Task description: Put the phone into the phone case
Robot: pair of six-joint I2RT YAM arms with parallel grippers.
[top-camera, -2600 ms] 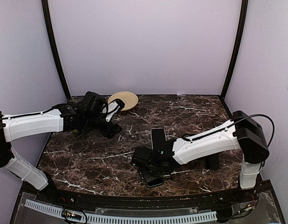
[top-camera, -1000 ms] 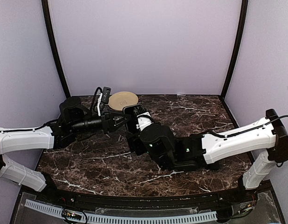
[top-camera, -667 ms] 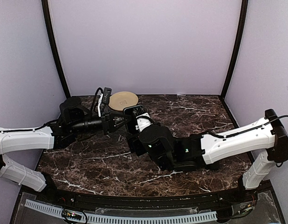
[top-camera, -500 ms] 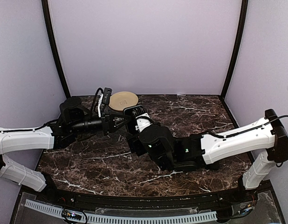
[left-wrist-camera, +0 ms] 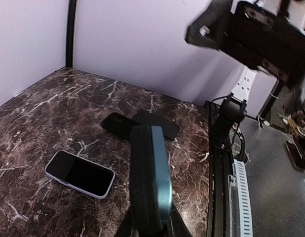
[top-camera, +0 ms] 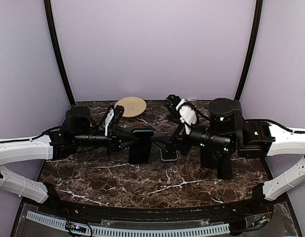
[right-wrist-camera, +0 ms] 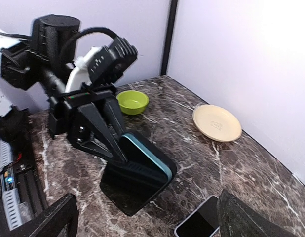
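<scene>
A teal phone (left-wrist-camera: 162, 177) sits against a black phone case (left-wrist-camera: 142, 182), and my left gripper (left-wrist-camera: 151, 224) is shut on the pair, holding them edge-up above the table. In the top view the pair (top-camera: 141, 145) hangs mid-table at the tip of the left gripper (top-camera: 127, 140). From the right wrist view the case's glossy black face (right-wrist-camera: 135, 180) shows with a teal edge on top. My right gripper (right-wrist-camera: 146, 205) is open wide just right of the pair, with nothing between its fingers (right-wrist-camera: 54, 217). In the top view the right gripper (top-camera: 165, 140) is level with the pair.
A second phone with a pale rim (top-camera: 168, 154) (left-wrist-camera: 80, 174) lies screen-up on the marble below the right gripper. Two flat black pieces (left-wrist-camera: 140, 124) lie beyond it. A beige plate (top-camera: 131, 106) (right-wrist-camera: 216, 122) and a green bowl (right-wrist-camera: 132, 101) stand at the back left.
My right arm has risen high above the table, and its jaws opened wider. My left gripper tightened and now holds the phone and case higher, over mid-table.
</scene>
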